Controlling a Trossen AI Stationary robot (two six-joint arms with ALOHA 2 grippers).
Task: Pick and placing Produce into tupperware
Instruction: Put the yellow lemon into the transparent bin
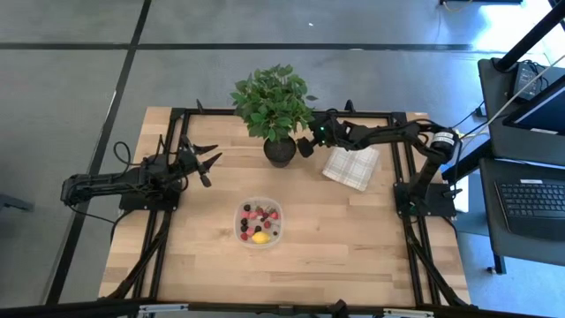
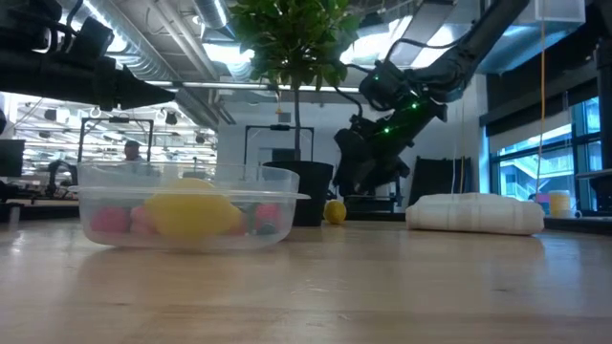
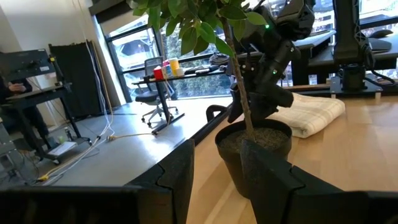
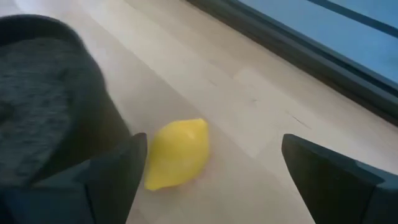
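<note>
one lemon sits at the pot's three o'clock. right gripper gapes wide (left gripper idles, narrowly parted): straddle it, avoid the pot.

Clear tupperware on wooden table, holding 1 yellow lemon and pink-red berries. Dark plant pot behind it. 1 small lemon beside pot. Folded white cloth right. Right gripper low above small lemon.
</note>
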